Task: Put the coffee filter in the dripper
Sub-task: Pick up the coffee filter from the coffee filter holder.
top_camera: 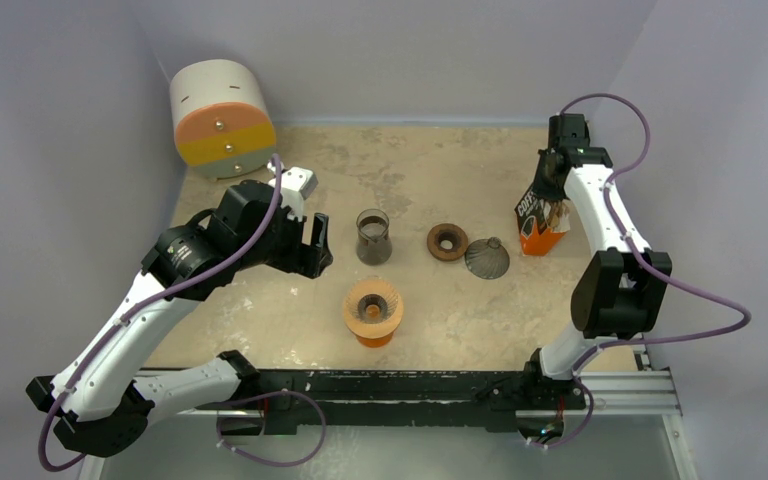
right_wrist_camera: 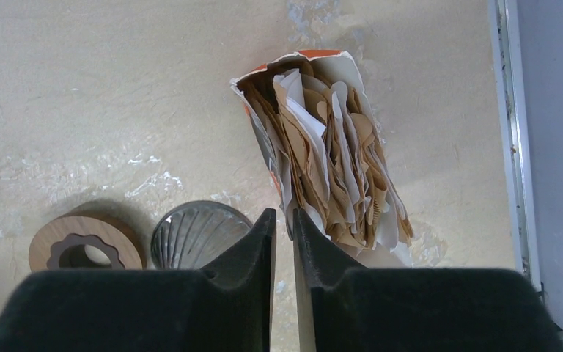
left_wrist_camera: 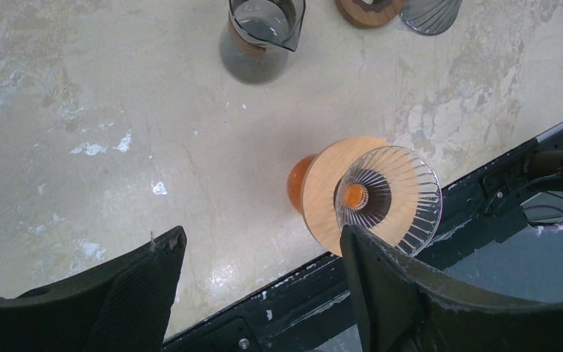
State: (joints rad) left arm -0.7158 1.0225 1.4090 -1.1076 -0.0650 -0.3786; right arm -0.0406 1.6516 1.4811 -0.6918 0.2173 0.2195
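Note:
A clear ribbed glass dripper [top_camera: 373,308] sits on a wooden ring over an orange base near the table's front; it also shows in the left wrist view [left_wrist_camera: 399,192]. An orange bag stuffed with brown and white paper coffee filters [top_camera: 540,225] stands at the right, its open top showing in the right wrist view [right_wrist_camera: 322,154]. My right gripper [top_camera: 557,203] hovers at the bag's top, its fingers [right_wrist_camera: 253,242] nearly together with the bag's edge between them. My left gripper [top_camera: 316,245] is open and empty, left of the dripper; it also shows in the left wrist view [left_wrist_camera: 260,236].
A glass carafe [top_camera: 373,237], a loose wooden ring [top_camera: 447,242] and a dark ribbed cone [top_camera: 487,258] stand mid-table. A round white, orange and yellow drum [top_camera: 222,120] stands at the back left. A black rail [top_camera: 410,385] runs along the front edge.

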